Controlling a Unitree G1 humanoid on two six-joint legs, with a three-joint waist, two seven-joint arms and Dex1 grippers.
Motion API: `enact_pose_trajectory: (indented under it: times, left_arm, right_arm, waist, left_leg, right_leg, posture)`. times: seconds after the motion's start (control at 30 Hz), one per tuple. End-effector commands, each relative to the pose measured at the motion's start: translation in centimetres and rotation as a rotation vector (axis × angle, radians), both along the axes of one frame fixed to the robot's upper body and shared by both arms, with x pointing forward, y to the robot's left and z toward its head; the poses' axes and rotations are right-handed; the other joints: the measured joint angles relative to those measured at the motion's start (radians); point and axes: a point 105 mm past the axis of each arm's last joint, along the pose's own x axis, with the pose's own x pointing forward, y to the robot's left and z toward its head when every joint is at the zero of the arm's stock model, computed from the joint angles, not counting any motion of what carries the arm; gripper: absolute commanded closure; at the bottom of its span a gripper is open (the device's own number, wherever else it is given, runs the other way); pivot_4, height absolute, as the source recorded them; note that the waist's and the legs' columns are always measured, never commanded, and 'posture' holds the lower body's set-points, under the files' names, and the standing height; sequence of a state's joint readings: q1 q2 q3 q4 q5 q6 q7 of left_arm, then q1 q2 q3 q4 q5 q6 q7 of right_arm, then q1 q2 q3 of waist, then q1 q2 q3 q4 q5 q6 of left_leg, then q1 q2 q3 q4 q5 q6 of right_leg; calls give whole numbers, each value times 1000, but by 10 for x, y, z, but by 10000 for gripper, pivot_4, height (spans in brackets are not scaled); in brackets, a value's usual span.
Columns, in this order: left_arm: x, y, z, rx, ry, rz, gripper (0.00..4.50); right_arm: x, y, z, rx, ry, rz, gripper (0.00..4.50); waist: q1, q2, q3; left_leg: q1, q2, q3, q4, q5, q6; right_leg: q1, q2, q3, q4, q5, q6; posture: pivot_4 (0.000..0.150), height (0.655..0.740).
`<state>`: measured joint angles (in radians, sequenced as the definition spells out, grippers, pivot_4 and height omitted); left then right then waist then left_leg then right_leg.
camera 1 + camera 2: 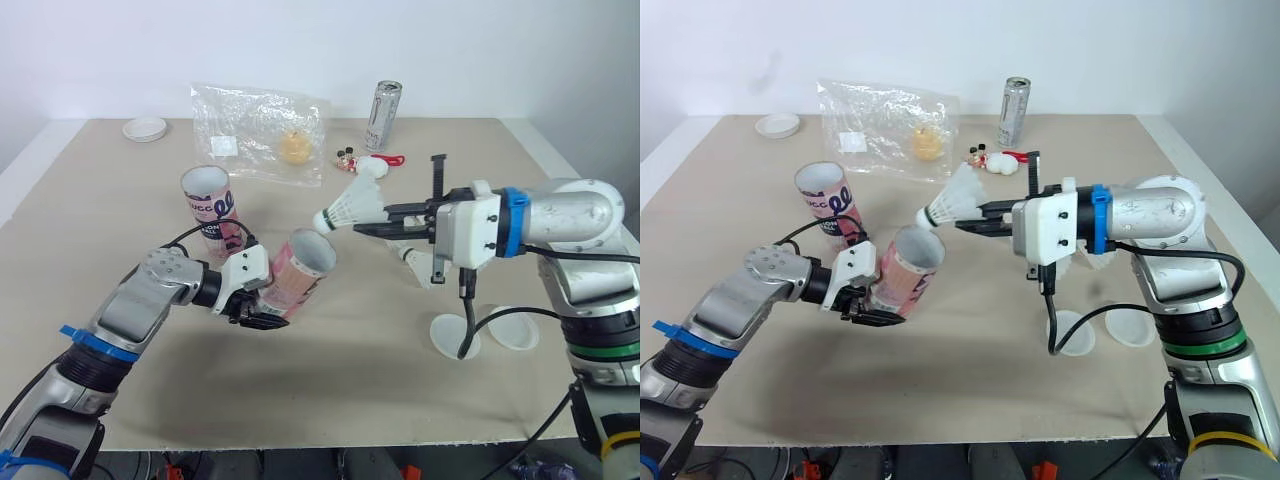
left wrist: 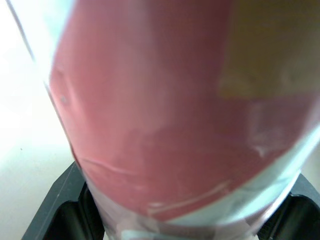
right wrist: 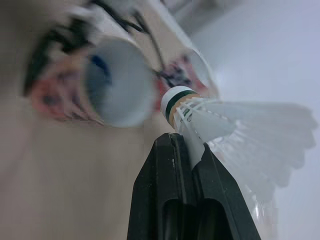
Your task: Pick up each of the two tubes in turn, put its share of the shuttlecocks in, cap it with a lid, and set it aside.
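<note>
My left gripper [image 1: 262, 305] is shut on a pink tube [image 1: 298, 272], held tilted above the table with its open mouth facing right. My right gripper [image 1: 368, 226] is shut on a white shuttlecock [image 1: 352, 208], whose cork tip sits just above the tube's mouth. In the right wrist view the shuttlecock [image 3: 235, 130] is pinched by its feathers beside the tube's opening [image 3: 117, 82]. A second pink tube [image 1: 212, 208] stands upright behind the left arm. Another shuttlecock [image 1: 410, 258] lies under the right gripper. Two white lids [image 1: 450, 335] [image 1: 515, 330] lie at the right front.
At the back of the table are a clear plastic bag [image 1: 260, 130] with something yellow inside, a silver can [image 1: 386, 114], a small red and white trinket [image 1: 365, 160] and a white lid [image 1: 145, 128]. A black cable [image 1: 468, 320] hangs from the right gripper.
</note>
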<state>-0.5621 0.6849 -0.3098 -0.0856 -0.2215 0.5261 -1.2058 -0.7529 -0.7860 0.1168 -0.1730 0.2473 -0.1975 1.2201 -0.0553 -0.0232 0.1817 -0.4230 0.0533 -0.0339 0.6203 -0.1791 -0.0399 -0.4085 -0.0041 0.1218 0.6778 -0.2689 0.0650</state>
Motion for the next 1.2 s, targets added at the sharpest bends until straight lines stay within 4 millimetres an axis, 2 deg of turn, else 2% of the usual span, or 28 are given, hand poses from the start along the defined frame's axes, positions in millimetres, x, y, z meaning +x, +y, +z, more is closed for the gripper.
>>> enact_pose_trajectory:
  times: [0.03, 0.3, 0.4, 0.5, 0.53, 0.67, 0.73, 0.8, 0.93, 1.03, 1.1, 1.2]
  left_arm:
    - [2, -2, 3, 6, -18, -7, 14063]
    - [1, -2, 5, 7, -23, -5, 14063]
    - [2, -2, 5, 7, -25, -2, 14063]
    - [2, -2, 5, 8, -24, 0, 14063]
    - [2, -2, 5, 8, -24, 1, 14063]
    - [1, -1, 4, 13, -21, 1, 14063]
    - [0, 0, 2, 21, -19, 0, 14063]
    - [-1, 1, 1, 28, -18, -2, 14063]
    - [0, 1, 2, 31, -18, -5, 14063]
    - [1, 3, 2, 36, -16, -8, 14063]
    - [1, 3, 2, 39, -15, -10, 14063]
    - [2, 3, 1, 43, -15, -16, 14063]
  right_arm:
    - [-10, 10, 7, -18, -66, 65, 44662]
    - [-7, 16, -10, -107, -67, 109, 44662]
    - [-4, 16, -14, -117, -29, 101, 35273]
    - [-4, 16, -14, -117, -43, 99, 22270]
    - [-4, 16, -14, -114, -43, 97, 15969]
    - [-1, 14, -7, -4, 28, 52, 633]
    - [7, -8, 7, 277, 256, -107, 633]
    - [10, -31, 5, 450, 430, -250, 633]
    - [-1, -75, -28, 744, 797, -508, 633]
    - [-13, -89, -46, 820, 868, -613, 633]
    - [-16, -95, -53, 859, 889, -672, 633]
    - [-19, -108, -85, 813, 904, -835, 633]
  waist:
    - [2, 0, 0]
    - [6, 0, 0]
    - [6, 0, 0]
    - [6, 0, 0]
    - [6, 0, 0]
    - [6, 0, 0]
    - [8, -1, 0]
    - [15, -2, -1]
    - [22, -2, -1]
    - [18, -1, 0]
    - [8, 0, 0]
    - [7, -1, 0]
  left_leg:
    - [0, 0, 0, 0, 0, 0]
    - [0, 0, 0, 0, 0, 0]
    - [0, 0, 0, 0, 0, 0]
    - [0, 0, 0, 0, 0, 0]
    - [0, 0, 0, 0, 0, 0]
    - [0, 0, 0, 0, 0, 0]
    - [0, 0, -1, 0, 0, 0]
    - [-1, 0, -3, 0, 0, 0]
    - [-3, -3, -7, 0, 0, -1]
    - [-2, -3, -10, 0, -1, 0]
    - [-2, -3, -10, 0, 0, 0]
    - [-1, -3, -10, 1, 1, 1]
  right_leg:
    - [0, 0, 0, 0, 0, 0]
    - [0, 0, 0, 0, 0, 0]
    - [0, 0, 0, 0, 0, -1]
    - [0, 0, 0, 0, 0, -1]
    - [0, 0, 0, 0, 0, -1]
    - [0, 0, 0, 0, 0, -1]
    - [0, 0, 0, 1, 0, -1]
    - [1, -1, -2, 2, 1, -6]
    - [2, -3, -6, 2, 0, -8]
    - [2, -2, -8, 2, -1, -8]
    - [2, -2, -8, 3, -3, -2]
    - [3, -2, -8, 3, -1, -3]
  posture:
    - [1500, 7400]
    - [1500, 7400]
    - [1500, 7400]
    - [1500, 7400]
    - [1500, 7400]
    - [1500, 7400]
    - [1500, 7400]
    - [1500, 7400]
    - [1500, 7400]
    - [1500, 7400]
    - [1500, 7400]
    - [1500, 7400]
